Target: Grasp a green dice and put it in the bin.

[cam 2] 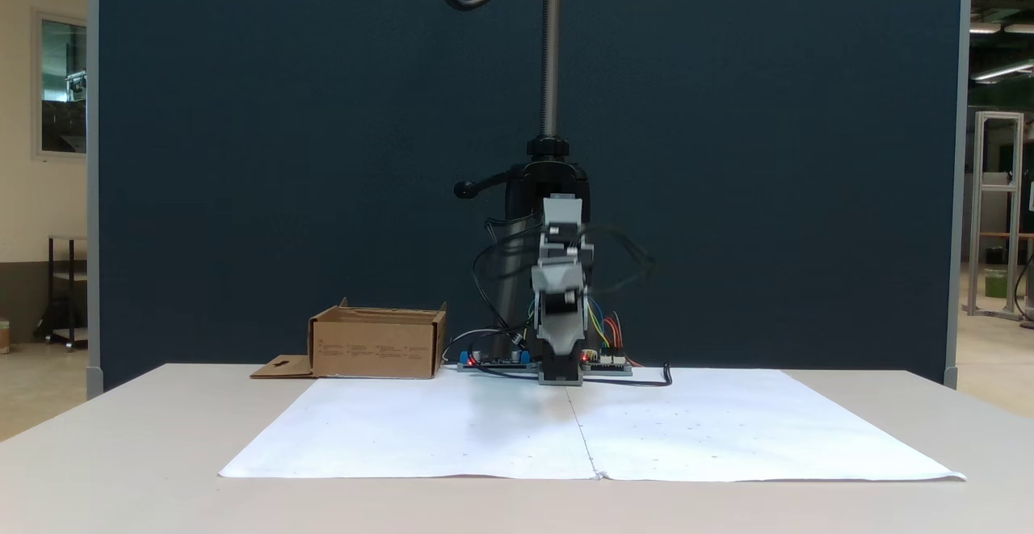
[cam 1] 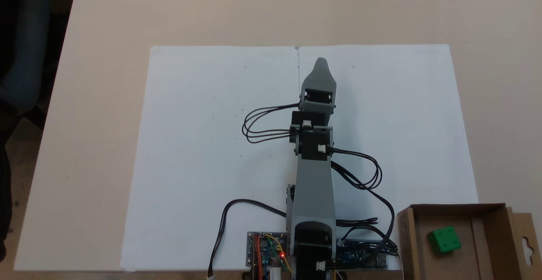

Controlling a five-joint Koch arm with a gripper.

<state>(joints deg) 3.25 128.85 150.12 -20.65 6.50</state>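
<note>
A beige table [cam 1: 84,102] carries white paper sheets [cam 1: 203,144] before a dark blue partition [cam 2: 283,154]. The green dice [cam 1: 445,239] lies inside the bin [cam 1: 408,246], lower right. The gripper [cam 1: 321,62] points up-frame at centre; I cannot tell whether its jaws are apart.

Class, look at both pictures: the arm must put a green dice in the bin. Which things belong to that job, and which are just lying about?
Belong to the job:
green dice, already lying inside the box
cardboard box, the bin
gripper, out over the paper

Just lying about:
white paper sheets
circuit boards and cables
camera stand
</note>
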